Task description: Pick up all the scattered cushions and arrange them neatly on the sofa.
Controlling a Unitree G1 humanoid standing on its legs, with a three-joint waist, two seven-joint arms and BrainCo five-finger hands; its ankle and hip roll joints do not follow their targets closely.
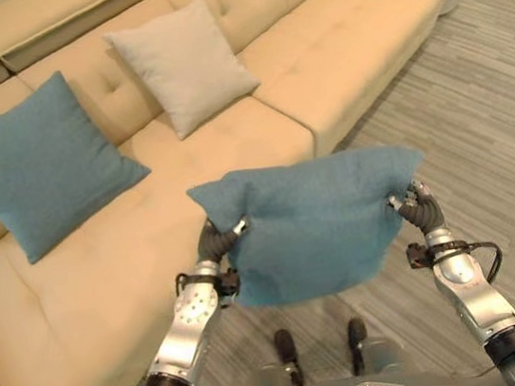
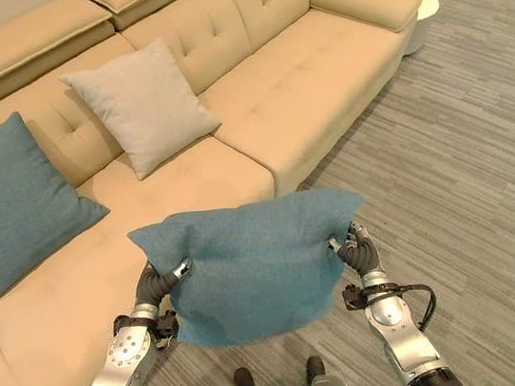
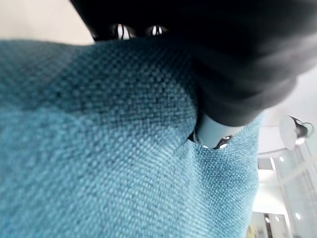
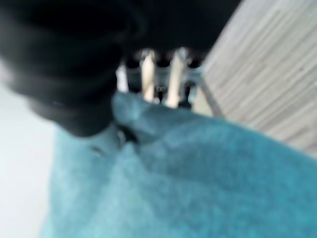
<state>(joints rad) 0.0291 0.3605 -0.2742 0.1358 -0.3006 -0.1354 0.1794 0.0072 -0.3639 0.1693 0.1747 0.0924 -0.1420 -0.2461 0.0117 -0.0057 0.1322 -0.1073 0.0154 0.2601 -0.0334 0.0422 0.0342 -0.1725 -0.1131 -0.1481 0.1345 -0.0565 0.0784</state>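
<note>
Carrying a teal cushion to the sofa, both hands clamped on its top corners.

From the left eye you see the held teal cushion (image 1: 315, 223) hanging off the floor (image 1: 478, 123), left hand (image 1: 218, 240) and right hand (image 1: 416, 204) each pinching a corner; a second teal cushion (image 1: 37, 161) and a grey cushion (image 1: 184, 64) already lean on the sofa (image 1: 334, 57); the right eye shows bare seat beyond the grey one; each wrist view has fingers curled into teal fabric; next, I judge, you lift it onto that seat, upright against the backrest.

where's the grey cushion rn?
The grey cushion leans on the sofa backrest, right of the blue cushion resting there.
</note>
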